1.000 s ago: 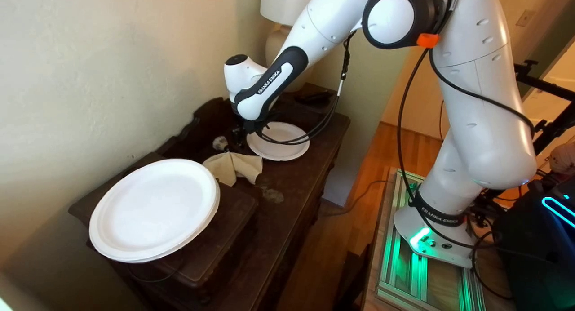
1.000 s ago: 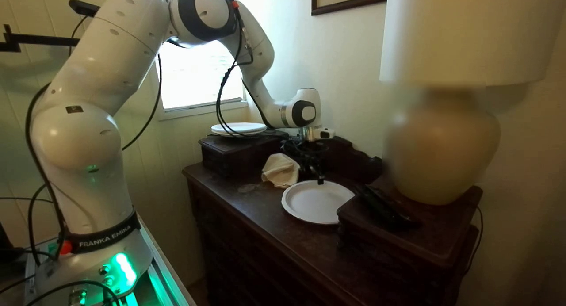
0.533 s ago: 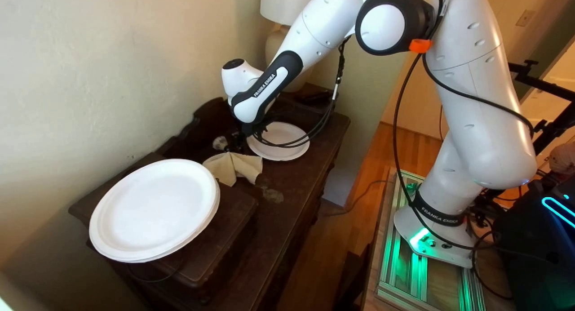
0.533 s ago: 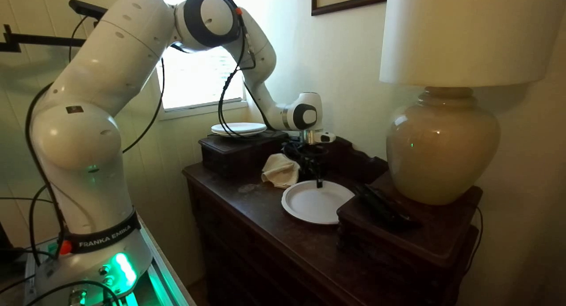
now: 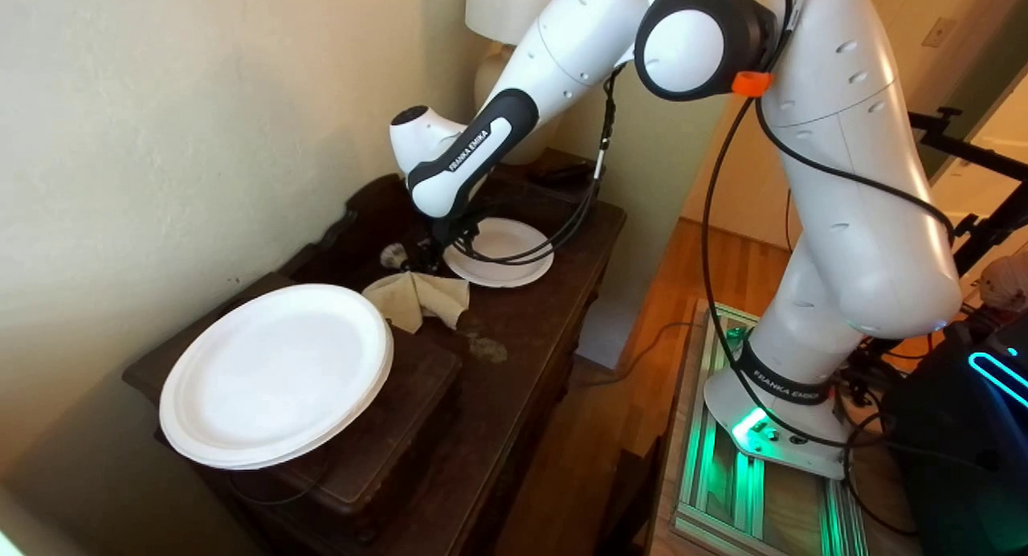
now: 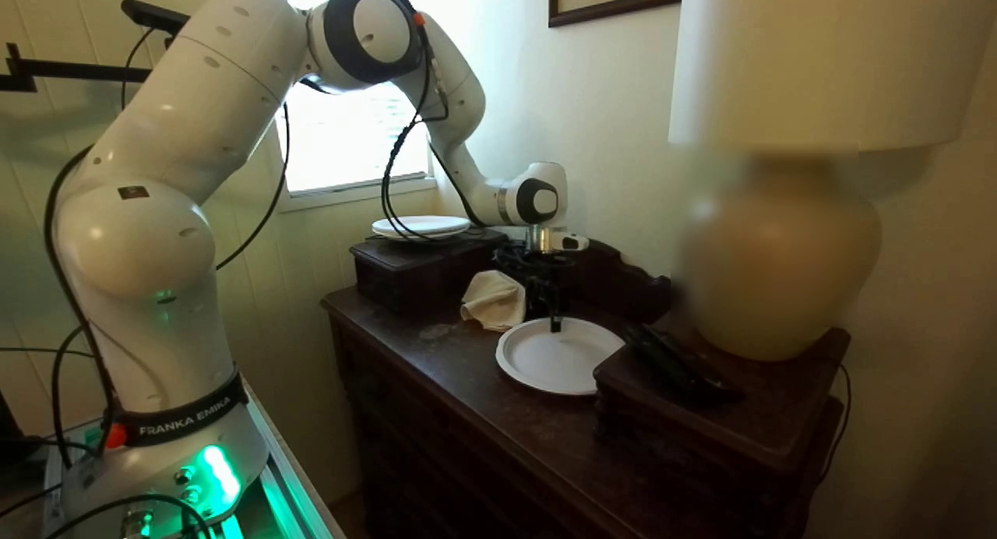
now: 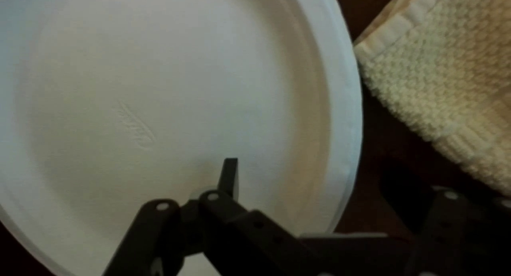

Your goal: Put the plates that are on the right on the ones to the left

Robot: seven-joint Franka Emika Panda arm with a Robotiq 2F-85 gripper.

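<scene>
A white round plate, or thin stack, lies on the dark dresser beside the cloth, in both exterior views (image 5: 507,239) (image 6: 553,364); I cannot tell how many plates are in it. It fills much of the wrist view (image 7: 191,80). A stack of larger-looking white plates sits on a raised box of the dresser (image 5: 277,371) (image 6: 420,225). My gripper (image 5: 423,259) (image 6: 547,313) is open and points down at the plate's cloth-side edge. In the wrist view the gripper (image 7: 313,176) has one finger over the plate and the other outside its rim. Nothing is between the fingers except the rim below.
A cream cloth (image 5: 419,296) (image 6: 494,299) (image 7: 447,84) lies next to the plate, close to the outer finger. A small brush-like object (image 5: 393,256) is behind it. A lamp (image 6: 779,266) and dark objects (image 6: 678,364) stand on the dresser's other raised box. A wall runs behind.
The gripper has moved down a little and shifted slightly toward the cloth, so the outer finger is nearer it. The plates and cloth have not moved.
</scene>
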